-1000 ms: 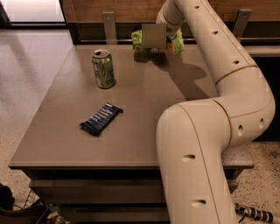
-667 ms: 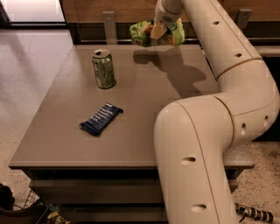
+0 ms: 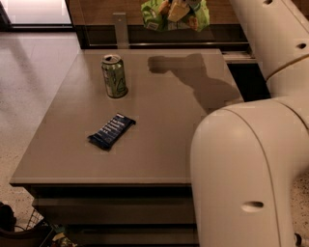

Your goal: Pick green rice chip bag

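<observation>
The green rice chip bag [image 3: 157, 14] hangs in the air at the top of the camera view, well above the far edge of the table [image 3: 159, 144]. My gripper [image 3: 177, 9] is shut on the green rice chip bag and holds it by its middle; the bag's green sides stick out left and right of the fingers. The top of the bag and of the gripper is cut off by the frame edge. Their shadow falls on the table's far right part.
A green drink can [image 3: 114, 75] stands upright on the far left part of the table. A flat dark blue wrapped bar [image 3: 111, 130] lies nearer the front left. My white arm [image 3: 246, 169] fills the right side. Tiled floor lies to the left.
My gripper has risen with the green rice chip bag, from just above the table's far edge to high over it. The can and the bar have not moved.
</observation>
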`<state>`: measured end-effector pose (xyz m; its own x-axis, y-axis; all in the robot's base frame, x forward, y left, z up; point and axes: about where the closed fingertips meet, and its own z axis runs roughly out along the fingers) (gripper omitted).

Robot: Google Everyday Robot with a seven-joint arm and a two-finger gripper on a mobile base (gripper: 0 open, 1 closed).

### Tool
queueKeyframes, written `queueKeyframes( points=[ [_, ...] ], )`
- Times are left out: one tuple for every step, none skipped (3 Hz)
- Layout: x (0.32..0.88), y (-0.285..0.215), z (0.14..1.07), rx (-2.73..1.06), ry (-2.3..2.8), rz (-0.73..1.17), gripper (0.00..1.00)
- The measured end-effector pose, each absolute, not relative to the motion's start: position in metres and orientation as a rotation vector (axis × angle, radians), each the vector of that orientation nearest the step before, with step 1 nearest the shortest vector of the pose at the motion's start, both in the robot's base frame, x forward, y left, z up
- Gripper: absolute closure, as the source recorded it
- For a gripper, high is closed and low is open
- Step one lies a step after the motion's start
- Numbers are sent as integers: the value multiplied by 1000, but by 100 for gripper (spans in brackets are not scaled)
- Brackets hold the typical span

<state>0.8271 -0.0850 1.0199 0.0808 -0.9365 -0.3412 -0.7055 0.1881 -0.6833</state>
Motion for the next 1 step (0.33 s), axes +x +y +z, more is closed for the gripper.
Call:
queueKeyframes(
  points=[
    [806,-86,1045,-1550,1592,-381,100]
  ],
)
